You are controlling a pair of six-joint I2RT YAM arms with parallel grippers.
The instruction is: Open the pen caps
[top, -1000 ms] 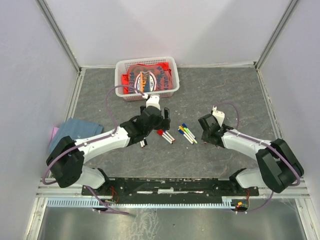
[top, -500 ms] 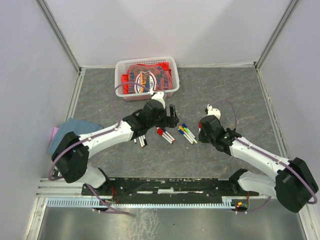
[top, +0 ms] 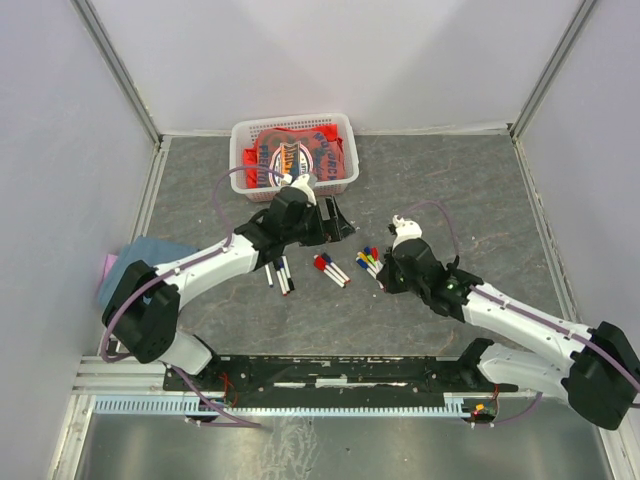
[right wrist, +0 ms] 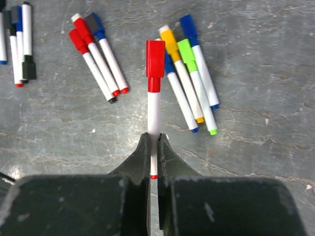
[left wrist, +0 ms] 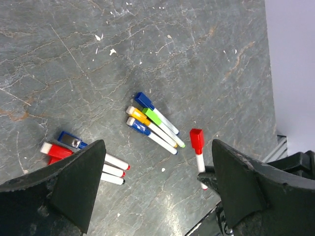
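My right gripper [right wrist: 154, 141] is shut on the white barrel of a pen [right wrist: 154, 110], whose red pen cap [right wrist: 155, 58] points away from me above the table. In the left wrist view that same pen [left wrist: 200, 162] stands between my wide-open left fingers [left wrist: 74, 182], and the left gripper [left wrist: 158, 167] holds nothing. Capped pens lie below: a group with blue, green and yellow caps [right wrist: 189, 73], and a group of three with red and blue caps [right wrist: 96, 54]. From above, the left gripper [top: 335, 222] hovers left of the right gripper [top: 388, 272].
A white basket [top: 240, 150] with red packets stands at the back. More pens [top: 280, 275] lie under the left arm. A blue cloth [top: 150, 262] sits at the left edge. Walls enclose the table on three sides.
My right arm has carried the red-capped pen left toward the middle pens. The left gripper has swung right and back toward the basket, staying open.
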